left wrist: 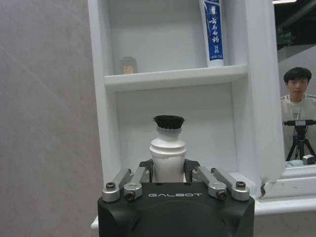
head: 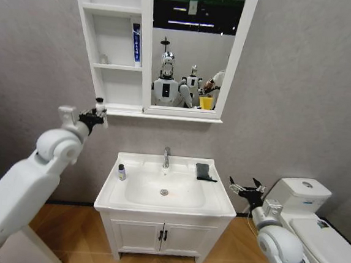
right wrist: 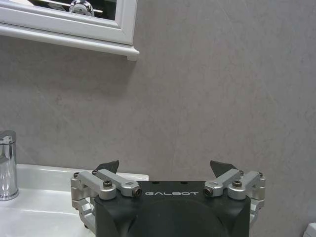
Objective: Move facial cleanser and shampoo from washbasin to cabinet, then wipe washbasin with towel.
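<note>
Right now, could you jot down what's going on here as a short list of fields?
Left tool: shut on white bottle, raised before cabinet's lowest shelf
Right tool: open, idle right of washbasin
On washbasin: small bottle left, towel right
On cabinet: blue-white tube

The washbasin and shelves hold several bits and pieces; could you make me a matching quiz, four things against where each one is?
Things:
1. white bottle with black brush head
2. small dark-capped bottle
3. towel
4. blue and white tube

Places:
A. washbasin rim, right of the faucet
B. upper cabinet shelf
C. in the left hand, at the cabinet's lowest shelf
D. washbasin rim, left of the faucet

Pairs: 1-C, 2-D, 3-A, 4-B
</note>
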`<state>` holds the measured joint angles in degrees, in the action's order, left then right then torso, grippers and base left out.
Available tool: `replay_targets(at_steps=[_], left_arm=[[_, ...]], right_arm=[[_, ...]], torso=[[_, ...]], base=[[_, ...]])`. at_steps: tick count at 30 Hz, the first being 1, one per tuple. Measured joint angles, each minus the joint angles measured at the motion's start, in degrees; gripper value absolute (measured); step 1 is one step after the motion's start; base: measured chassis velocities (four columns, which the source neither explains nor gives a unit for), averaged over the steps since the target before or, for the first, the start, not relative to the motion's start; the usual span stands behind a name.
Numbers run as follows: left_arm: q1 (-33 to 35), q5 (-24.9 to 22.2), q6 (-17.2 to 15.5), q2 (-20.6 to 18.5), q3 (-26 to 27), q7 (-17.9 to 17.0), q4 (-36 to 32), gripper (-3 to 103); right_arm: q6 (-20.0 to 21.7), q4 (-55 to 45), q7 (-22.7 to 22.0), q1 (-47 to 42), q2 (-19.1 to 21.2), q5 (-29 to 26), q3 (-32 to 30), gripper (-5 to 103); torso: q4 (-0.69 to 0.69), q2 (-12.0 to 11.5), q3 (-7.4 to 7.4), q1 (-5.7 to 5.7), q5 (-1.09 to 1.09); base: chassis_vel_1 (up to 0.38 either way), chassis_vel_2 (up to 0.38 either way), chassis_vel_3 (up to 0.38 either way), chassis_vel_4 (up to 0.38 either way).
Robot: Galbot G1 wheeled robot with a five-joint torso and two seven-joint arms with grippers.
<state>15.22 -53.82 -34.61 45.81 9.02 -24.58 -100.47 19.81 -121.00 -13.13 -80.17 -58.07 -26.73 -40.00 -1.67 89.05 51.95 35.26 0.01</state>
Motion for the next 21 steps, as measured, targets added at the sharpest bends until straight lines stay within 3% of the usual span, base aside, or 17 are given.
replay_targets(at_steps=[6,11,21], left_arm=[[-9.1,2.8,2.0,2.8,-6.9,4.5,11.7,32],[-15.1,2.7,2.3,6.7,-8.7,4.9,18.7,32],[-21.1,2.7,2.0,9.8,-10.5,7.1,28.5,32]], right_arm=[[0.0,-0.1,-0.2,-1.0,0.1,-0.1,-0.8,100],[-0.3,-0.1,-0.3,-1.8,-0.4,0.3,-1.1,100],[-1.4,0.6,0.0,-2.6,-4.0,3.8,-0.2,100]], torso=[[0.03,0.0,0.01,0.01,-0.02],[0.01,0.0,0.0,0.01,-0.01],[0.02,0.0,0.0,0.0,-0.01]], base=[[0.0,0.0,0.0,0.0],[0.0,0.0,0.0,0.0],[0.0,0.0,0.0,0.0]])
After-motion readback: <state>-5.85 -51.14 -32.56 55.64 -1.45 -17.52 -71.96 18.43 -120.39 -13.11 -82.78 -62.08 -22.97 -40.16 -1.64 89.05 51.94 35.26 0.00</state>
